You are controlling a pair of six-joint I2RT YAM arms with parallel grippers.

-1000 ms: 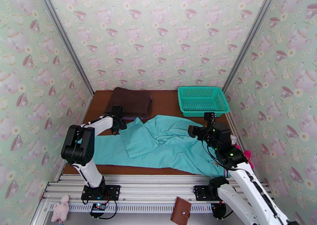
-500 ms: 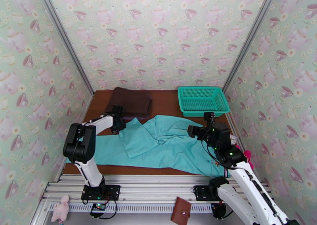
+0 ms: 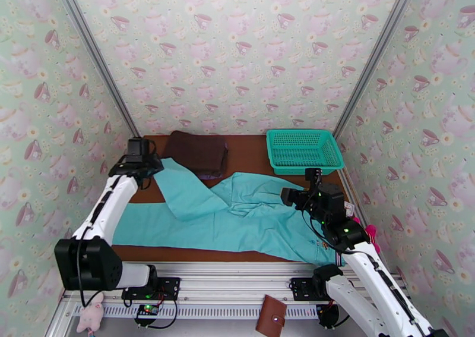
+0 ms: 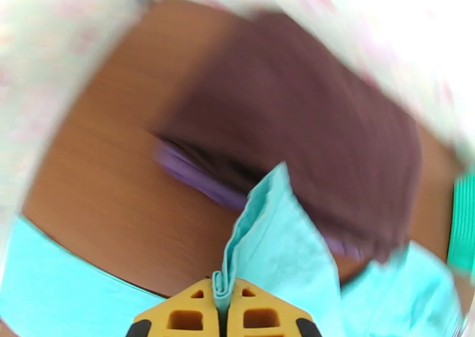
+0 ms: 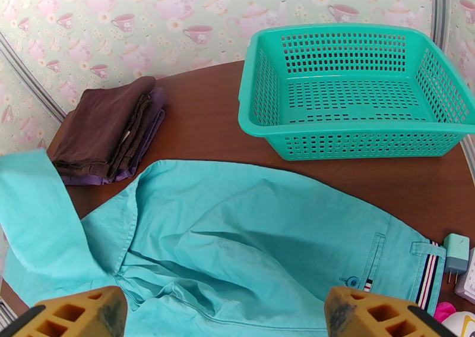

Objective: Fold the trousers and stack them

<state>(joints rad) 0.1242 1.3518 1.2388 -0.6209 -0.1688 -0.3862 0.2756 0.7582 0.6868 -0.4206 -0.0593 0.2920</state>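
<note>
The spreading out is in hand. The left gripper [image 4: 221,311] is pinching a doubled edge of one leg of the thin turquoise cloth trousers [image 3: 249,219], its yellow fingers clamped tight on the fabric. It is holding that leg raised over the far-left part of the brown wooden table [image 3: 249,148]. The rest is lying rumpled across the middle, with the striped waist to the right. The right gripper [image 5: 225,311] is hovering there, jaws wide and empty. Next, the raised leg probably needs pulling out to the left and laying straight. A folded dark brown cloth [image 3: 199,151] is resting behind, seemingly on a purple layer, though the left wrist view is blurring it. A rigid teal plastic mesh basket [image 3: 303,148] is standing near.
</note>
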